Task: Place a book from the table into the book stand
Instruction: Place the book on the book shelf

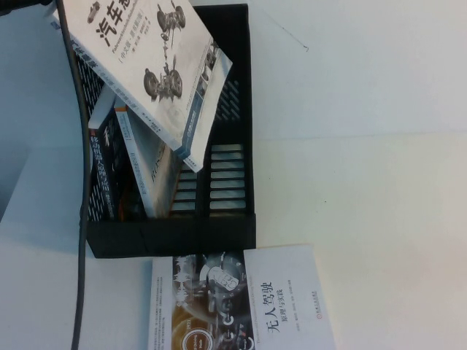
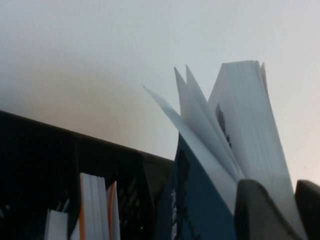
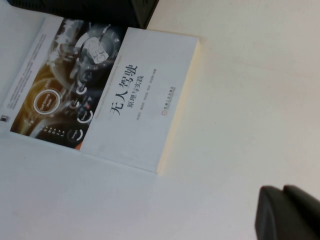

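Worktop (image 1: pixel 379 168): white. Book stand (image 1: pixel 244 109): upper centre-left. Book (image 1: pixel 157 55): tilted over stand, upper left, clamped in left pincer (image 2: pixel 292 210). Half-dark book (image 1: pixel 281 299): flat, bottom centre. Right pincer (image 3: pixel 290 212): above worktop, fingers together.

"汽车" on the book (image 1: pixel 149 55), "无人驾驶 原理与实践" on the half-dark book (image 1: pixel 281 302)

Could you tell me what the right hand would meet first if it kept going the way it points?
Probably the bare table; the half-dark book lies off to one side of the right hand, though depth is unclear.
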`<state>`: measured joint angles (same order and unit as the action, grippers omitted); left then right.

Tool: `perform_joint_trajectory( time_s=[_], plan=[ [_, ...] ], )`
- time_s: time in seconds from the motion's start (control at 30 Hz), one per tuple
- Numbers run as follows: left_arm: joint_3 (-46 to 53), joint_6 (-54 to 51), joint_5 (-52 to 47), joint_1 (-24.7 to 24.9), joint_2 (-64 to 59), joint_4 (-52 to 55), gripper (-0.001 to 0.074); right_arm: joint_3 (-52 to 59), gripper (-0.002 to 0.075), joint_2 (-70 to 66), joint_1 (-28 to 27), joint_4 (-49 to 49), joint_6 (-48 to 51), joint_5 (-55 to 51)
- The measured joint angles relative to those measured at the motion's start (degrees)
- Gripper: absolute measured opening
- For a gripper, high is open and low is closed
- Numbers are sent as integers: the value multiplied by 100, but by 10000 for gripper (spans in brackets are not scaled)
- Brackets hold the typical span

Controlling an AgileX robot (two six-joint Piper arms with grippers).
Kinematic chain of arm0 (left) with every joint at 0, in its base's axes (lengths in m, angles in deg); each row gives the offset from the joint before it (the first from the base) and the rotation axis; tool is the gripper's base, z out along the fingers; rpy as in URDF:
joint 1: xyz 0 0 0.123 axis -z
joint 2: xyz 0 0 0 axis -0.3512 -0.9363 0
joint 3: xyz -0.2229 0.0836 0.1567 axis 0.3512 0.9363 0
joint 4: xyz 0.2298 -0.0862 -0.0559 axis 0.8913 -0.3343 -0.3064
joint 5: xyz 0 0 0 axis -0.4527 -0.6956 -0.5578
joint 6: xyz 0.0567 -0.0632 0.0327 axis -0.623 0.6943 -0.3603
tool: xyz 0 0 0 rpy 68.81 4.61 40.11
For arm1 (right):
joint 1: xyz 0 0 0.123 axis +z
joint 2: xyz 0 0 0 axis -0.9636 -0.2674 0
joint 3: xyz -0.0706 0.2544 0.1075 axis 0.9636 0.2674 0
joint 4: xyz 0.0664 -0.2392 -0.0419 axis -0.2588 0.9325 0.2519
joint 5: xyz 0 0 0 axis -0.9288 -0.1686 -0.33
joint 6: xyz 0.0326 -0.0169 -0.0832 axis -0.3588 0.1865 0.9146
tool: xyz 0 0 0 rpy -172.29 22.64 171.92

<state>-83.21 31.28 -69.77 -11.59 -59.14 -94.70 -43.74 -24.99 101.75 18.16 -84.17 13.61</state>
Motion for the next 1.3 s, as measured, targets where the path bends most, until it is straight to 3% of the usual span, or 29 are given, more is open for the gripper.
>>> perform_joint_trajectory(
  time_s=[0.27,0.63,1.17,1.23,1.3],
  plan=[
    [0,37,183,109,-167,-38,121,0,8,0,0,42,0,65],
    [0,37,956,863,-514,590,121,0,8,0,0,55,0,215],
    [0,-10,689,960,-1109,854,121,0,8,0,0,95,0,237],
    [0,-138,642,960,-1122,926,142,0,8,0,0,95,0,237],
    [0,-188,696,960,-1118,937,228,0,8,0,0,95,0,237]
  ],
)
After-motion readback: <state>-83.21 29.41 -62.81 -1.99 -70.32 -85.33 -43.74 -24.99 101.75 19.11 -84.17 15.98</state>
